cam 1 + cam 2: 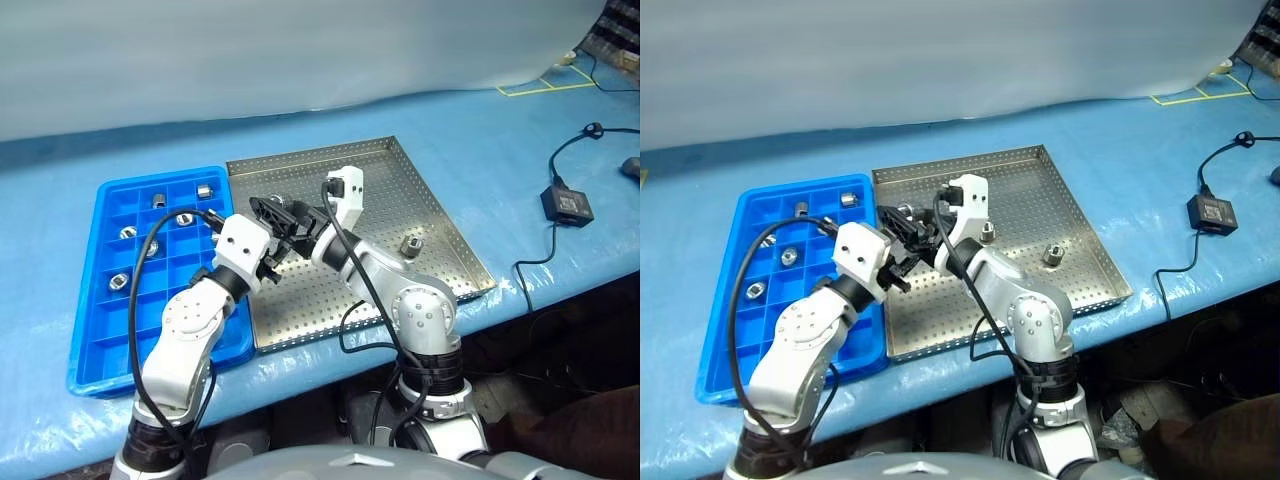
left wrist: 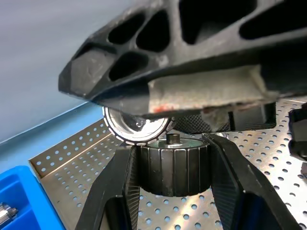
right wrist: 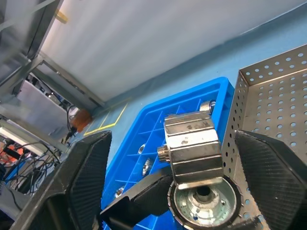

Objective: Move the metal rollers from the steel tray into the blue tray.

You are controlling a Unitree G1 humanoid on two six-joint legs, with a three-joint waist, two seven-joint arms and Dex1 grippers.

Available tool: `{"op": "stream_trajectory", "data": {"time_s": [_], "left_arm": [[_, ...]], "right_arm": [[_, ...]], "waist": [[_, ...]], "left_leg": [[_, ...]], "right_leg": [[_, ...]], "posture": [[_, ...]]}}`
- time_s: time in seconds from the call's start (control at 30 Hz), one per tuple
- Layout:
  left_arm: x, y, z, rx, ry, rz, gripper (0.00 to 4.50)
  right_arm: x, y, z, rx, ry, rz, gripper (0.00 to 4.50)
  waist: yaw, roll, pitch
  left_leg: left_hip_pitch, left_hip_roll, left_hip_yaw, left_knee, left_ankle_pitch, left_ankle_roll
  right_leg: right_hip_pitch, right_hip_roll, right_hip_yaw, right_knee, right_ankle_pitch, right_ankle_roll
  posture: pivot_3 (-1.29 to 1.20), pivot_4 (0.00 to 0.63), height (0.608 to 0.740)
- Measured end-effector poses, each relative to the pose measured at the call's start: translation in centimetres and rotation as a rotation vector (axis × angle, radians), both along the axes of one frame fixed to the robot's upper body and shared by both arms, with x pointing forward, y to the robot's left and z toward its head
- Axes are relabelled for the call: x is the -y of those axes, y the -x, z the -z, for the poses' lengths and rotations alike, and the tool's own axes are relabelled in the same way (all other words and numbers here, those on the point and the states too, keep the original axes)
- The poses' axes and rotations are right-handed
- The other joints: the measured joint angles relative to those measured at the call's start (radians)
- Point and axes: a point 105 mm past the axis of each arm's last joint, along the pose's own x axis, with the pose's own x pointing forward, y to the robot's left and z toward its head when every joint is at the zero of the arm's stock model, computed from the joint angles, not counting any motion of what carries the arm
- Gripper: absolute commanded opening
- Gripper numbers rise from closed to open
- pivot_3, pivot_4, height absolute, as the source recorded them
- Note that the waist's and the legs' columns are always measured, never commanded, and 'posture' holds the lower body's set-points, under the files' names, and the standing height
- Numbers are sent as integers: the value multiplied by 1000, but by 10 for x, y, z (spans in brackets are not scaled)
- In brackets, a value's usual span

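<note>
While the left gripper (image 2: 170, 191) is clenched on a metal roller (image 3: 194, 143), it holds it above the left edge of the steel tray (image 1: 440, 225), just beside the blue tray (image 1: 95, 330). The right gripper (image 3: 175, 191) stands released, its fingers (image 3: 86, 177) spread on both sides of this roller without touching it. Other metal rollers (image 1: 410, 245) lie in both trays on the worktop (image 1: 520, 160).

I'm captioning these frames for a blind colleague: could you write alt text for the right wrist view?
A metal roller is gripped between the left pincer's black fingers, raised between the right pincer's two spread fingers. Behind it lie the blue tray, some compartments already holding rollers, and a corner of the perforated steel tray.
</note>
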Motion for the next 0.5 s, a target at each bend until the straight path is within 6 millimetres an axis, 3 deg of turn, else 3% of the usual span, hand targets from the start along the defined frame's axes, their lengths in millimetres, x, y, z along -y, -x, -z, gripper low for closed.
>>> {"op": "stream_trajectory", "data": {"time_s": [0.23, 0.5], "left_arm": [[2, 6, -4, 1, -7, 32, 1706], [-4, 11, -5, -6, 5, 13, 1706]], "right_arm": [[2, -1, 1, 4, -5, 11, 1314], [0, 1, 0, -27, -36, -11, 1291]], "waist": [[-9, 0, 0], [-10, 0, 0]], "left_leg": [[0, 0, -1, 0, 0, 0], [0, 0, -2, 0, 0, 0]], "right_leg": [[0, 0, 0, 0, -1, -1], [0, 0, 0, 0, -2, -3]], "posture": [[-136, 150, 740], [-119, 150, 740]]}}
